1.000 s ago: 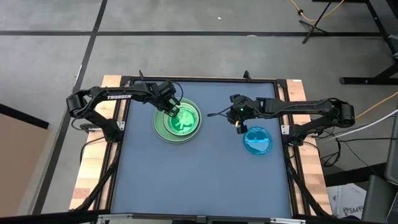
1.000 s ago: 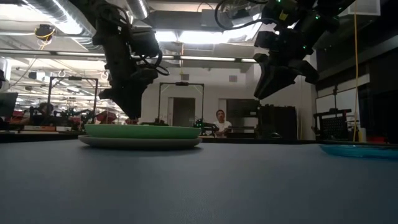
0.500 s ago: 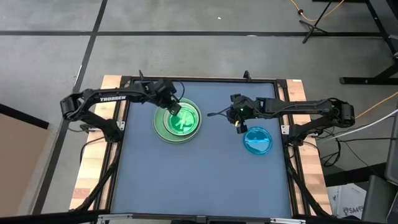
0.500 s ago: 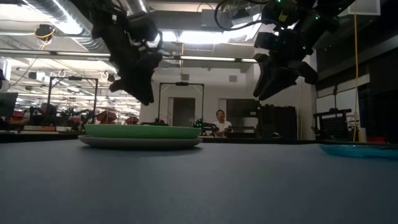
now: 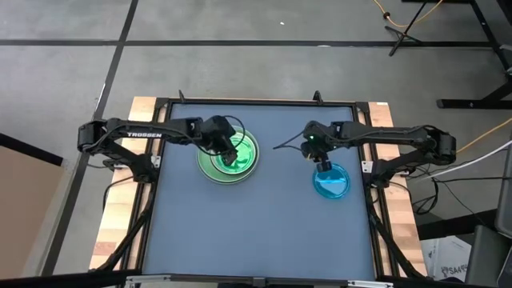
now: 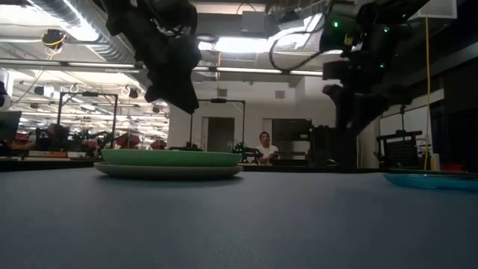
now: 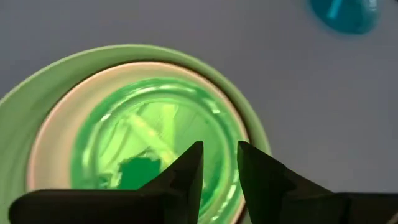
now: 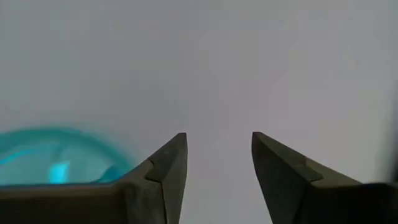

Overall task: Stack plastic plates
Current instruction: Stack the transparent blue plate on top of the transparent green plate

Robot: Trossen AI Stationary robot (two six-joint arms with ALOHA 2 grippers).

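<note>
A stack of plastic plates (image 5: 228, 156) stands at the far left of the table: a translucent green plate (image 7: 155, 134) on a white one (image 7: 53, 127), inside a light green one (image 7: 37, 81), on a grey one (image 6: 168, 171). My left gripper (image 7: 219, 167) hangs open above the stack, clear of it, nothing between its fingers. A translucent blue plate (image 5: 331, 183) lies flat on the table at the right. My right gripper (image 8: 217, 155) stands open, pointing down over the table just beyond the blue plate's (image 8: 50, 155) far edge, touching nothing.
The grey-blue table top (image 5: 256, 232) stretches bare between the two plates and toward the near edge. A raised black frame (image 5: 256, 102) rims the table. Beyond the far edge a person (image 6: 263, 146) sits in the room.
My left gripper has risen off the green plate stack and drifted toward the table's right; the stack stays where it was. My right gripper has tipped to point more steeply down and shifted toward the blue plate's far edge.
</note>
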